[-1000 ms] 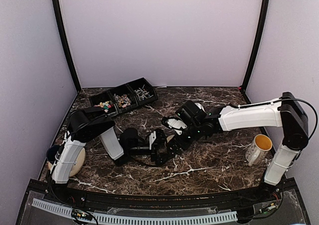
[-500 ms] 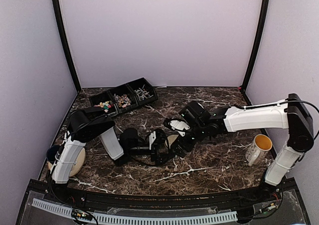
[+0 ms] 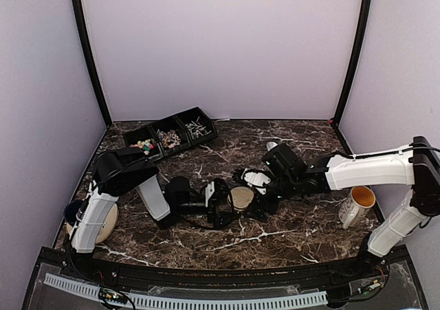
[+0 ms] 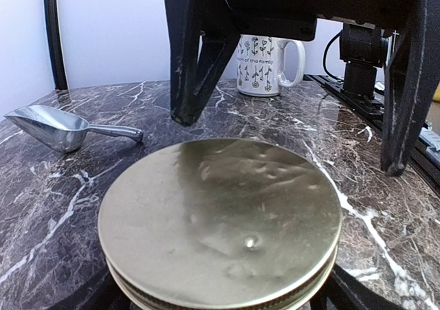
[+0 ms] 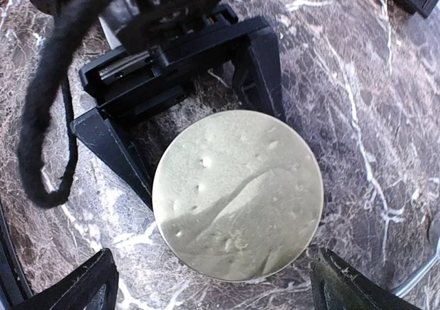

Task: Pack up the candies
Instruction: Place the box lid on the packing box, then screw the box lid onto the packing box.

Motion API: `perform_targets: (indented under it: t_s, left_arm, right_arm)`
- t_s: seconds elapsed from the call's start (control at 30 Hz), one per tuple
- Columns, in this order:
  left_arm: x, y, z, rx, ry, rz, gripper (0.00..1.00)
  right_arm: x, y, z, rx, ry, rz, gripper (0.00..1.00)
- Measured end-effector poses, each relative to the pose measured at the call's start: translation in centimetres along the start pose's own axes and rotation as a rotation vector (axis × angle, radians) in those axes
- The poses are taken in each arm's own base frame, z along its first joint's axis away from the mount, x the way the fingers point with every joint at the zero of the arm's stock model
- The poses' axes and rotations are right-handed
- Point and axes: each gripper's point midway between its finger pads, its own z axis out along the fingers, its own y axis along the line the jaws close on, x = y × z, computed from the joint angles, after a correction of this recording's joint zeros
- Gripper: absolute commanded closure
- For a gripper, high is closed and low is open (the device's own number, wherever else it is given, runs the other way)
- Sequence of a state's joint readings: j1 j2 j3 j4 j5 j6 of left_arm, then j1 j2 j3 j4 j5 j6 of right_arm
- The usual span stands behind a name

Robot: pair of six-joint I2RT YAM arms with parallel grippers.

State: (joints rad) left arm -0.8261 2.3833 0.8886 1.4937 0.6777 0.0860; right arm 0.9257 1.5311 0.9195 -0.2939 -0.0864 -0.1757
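Observation:
The candies lie in a black three-part tray (image 3: 203, 114) at the back left: coloured ones (image 3: 145, 145), mixed ones (image 3: 169, 139), whitish wrapped ones (image 3: 198, 126). A jar with a gold lid (image 3: 240, 198) (image 4: 220, 220) (image 5: 237, 193) stands mid-table; the lid hides what is inside. My left gripper (image 3: 234, 201) (image 4: 220, 302) reaches in from the left, its fingers (image 5: 113, 152) pressed against the jar's sides below the lid. My right gripper (image 3: 260, 200) (image 5: 220, 286) hangs open just right of and above the lid, and its fingers (image 4: 196, 56) touch nothing.
A white mug (image 3: 357, 205) (image 4: 265, 64) with a yellow inside stands at the right. A metal scoop (image 4: 55, 128) lies on the marble behind the jar. A tan round object (image 3: 106, 224) sits by the left arm's base.
My right arm has drawn back to the right, off the jar, so the gold lid now shows from above. The left arm and the jar have stayed put.

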Motion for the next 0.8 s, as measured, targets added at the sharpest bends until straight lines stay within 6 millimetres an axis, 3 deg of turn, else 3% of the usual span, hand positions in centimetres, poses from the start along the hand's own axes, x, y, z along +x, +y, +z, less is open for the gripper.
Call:
perform_targets:
  t_s: [0.4, 0.8]
  left_arm:
    - [0.0, -0.2, -0.2, 0.029, -0.003, 0.004, 0.11]
    - [-0.1, -0.8, -0.3, 0.065, -0.006, 0.009, 0.11]
  right_arm:
    - [-2.3, -1.6, -0.8, -0.003, -0.175, -0.128, 0.03]
    - [-2.9, -1.0, -0.5, -0.101, -0.233, -0.237, 0.02]
